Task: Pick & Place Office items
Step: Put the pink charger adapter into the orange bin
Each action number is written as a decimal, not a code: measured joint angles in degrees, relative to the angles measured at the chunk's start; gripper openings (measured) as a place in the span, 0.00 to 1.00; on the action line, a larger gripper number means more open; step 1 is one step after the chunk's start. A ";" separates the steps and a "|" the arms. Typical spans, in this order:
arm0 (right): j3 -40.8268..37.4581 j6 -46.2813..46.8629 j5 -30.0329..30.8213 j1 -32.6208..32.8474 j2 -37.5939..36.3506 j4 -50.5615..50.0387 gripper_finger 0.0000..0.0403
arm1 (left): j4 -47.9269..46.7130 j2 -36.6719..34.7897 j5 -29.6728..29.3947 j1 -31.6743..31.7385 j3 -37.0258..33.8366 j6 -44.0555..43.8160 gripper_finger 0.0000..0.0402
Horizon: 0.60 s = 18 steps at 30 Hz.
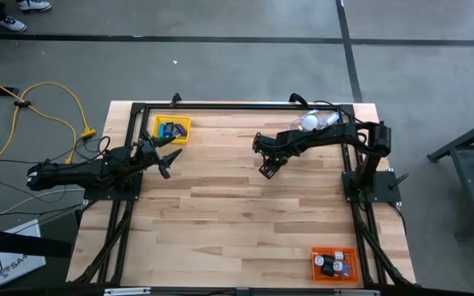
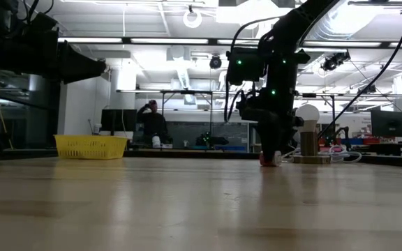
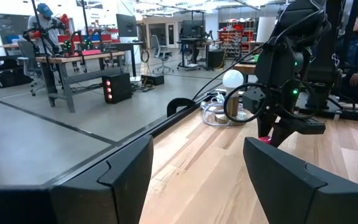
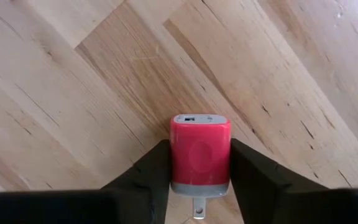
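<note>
Counting from above: two trays, two arms, one white ball. The yellow tray [image 1: 172, 129] sits at the table's [image 1: 237, 238] far left edge with blue pieces [image 1: 169, 130] in it; their number is too small to tell. The orange tray [image 1: 335, 264] lies at the near right corner, holding black, white and red bits [image 1: 333, 265] that blur together. The ball [image 1: 310, 122] rests at the far right edge, beside a clear tangle.

One red charger [image 4: 200, 154] stands out (red body, grey ends, a port on one face). It sits on the bare wood, well apart from both trays, nearer the ball. The right gripper [image 4: 199, 180] points down over it, with one finger against each of its red sides, so the jaws are clamped on it. From above the charger is hidden under that gripper [image 1: 267, 168]; in the low view only a reddish speck [image 2: 268, 161] shows at the fingertips, touching the table.

The left gripper [image 3: 194, 180] waits just beside the yellow tray, fingers spread wide, holding nothing.
</note>
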 joint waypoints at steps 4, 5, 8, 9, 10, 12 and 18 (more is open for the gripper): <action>0.00 -0.03 0.00 0.00 -0.01 0.00 0.30 | 0.00 0.00 -0.01 0.00 -0.02 -0.01 0.60; 0.00 -0.15 -0.01 0.00 -0.10 -0.01 0.30 | 0.00 0.02 -0.02 0.00 -0.01 -0.02 0.60; 0.01 -1.08 -0.09 0.19 -0.69 0.22 0.30 | 0.00 0.00 -0.02 -0.01 -0.01 -0.02 0.60; 0.24 -1.17 -0.13 0.37 -0.97 0.04 0.30 | 0.00 0.02 0.00 0.00 -0.02 -0.02 0.60; 0.43 -1.30 -0.01 0.41 -1.49 -0.19 0.31 | 0.00 0.00 0.00 0.00 -0.02 -0.02 0.60; 1.01 -1.69 0.10 0.71 -2.83 -0.74 0.31 | 0.01 0.00 -0.01 0.00 -0.01 -0.02 0.60; 3.02 -3.59 0.22 3.03 -7.34 -2.26 0.30 | 0.00 0.02 -0.01 0.00 0.00 -0.01 0.60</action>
